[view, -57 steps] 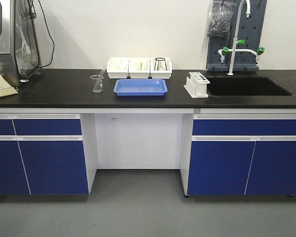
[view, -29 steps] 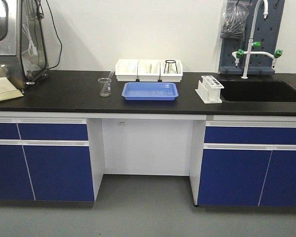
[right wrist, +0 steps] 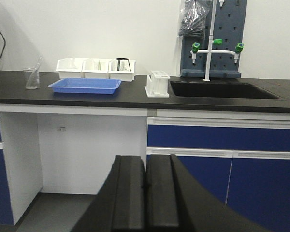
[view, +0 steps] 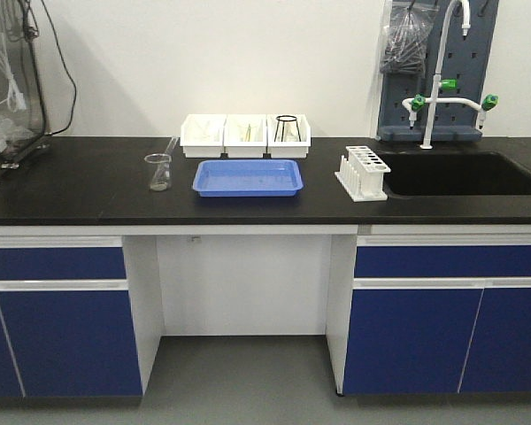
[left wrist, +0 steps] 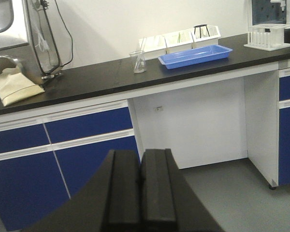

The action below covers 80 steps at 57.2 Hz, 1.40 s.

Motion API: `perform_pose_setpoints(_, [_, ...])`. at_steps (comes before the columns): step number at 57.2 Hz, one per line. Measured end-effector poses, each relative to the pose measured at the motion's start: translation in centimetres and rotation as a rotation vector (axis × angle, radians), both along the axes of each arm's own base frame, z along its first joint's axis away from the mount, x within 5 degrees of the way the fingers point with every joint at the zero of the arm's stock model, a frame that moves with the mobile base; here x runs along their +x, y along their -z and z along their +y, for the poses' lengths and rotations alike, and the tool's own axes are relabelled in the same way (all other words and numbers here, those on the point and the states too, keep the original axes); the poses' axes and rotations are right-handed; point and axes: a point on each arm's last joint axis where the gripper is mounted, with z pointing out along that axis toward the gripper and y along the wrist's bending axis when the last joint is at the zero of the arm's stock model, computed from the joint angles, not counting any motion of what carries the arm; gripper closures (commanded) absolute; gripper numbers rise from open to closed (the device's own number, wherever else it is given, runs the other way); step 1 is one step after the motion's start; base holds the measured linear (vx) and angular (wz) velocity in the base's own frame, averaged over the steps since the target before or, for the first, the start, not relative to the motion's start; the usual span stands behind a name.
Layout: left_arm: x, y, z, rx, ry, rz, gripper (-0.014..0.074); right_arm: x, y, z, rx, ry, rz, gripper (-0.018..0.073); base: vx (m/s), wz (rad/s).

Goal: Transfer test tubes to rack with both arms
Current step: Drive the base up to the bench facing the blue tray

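Note:
The white rack (view: 363, 173) stands on the black bench beside the sink; it also shows in the left wrist view (left wrist: 267, 37) and the right wrist view (right wrist: 157, 84). Its holes look empty from here. Thin pale items lie in the three white bins (view: 245, 135); they are too small to tell as test tubes. My left gripper (left wrist: 140, 152) is shut and empty, low and far in front of the bench. My right gripper (right wrist: 145, 157) is shut and empty too, also far from the bench. Neither arm shows in the front view.
A blue tray (view: 248, 177) lies in front of the bins. A clear beaker (view: 159, 171) with a rod stands to its left. A black wire stand (view: 287, 128) sits in the right bin. A sink (view: 460, 173) and tap (view: 438, 80) are at right. Blue cabinets flank a knee gap.
The front view has shifted: the bench now sits lower and looks slightly larger, and the equipment at far left has slid partly out of frame. Nothing on the bench has moved.

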Motion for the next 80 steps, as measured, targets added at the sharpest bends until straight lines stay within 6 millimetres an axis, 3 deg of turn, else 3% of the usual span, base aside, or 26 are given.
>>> perform_pose_setpoints(80, [0.00,0.00,0.00,0.000,0.000,0.000,0.0601,0.00,0.00,0.00,0.000,0.000,0.000,0.0568,0.40,0.00])
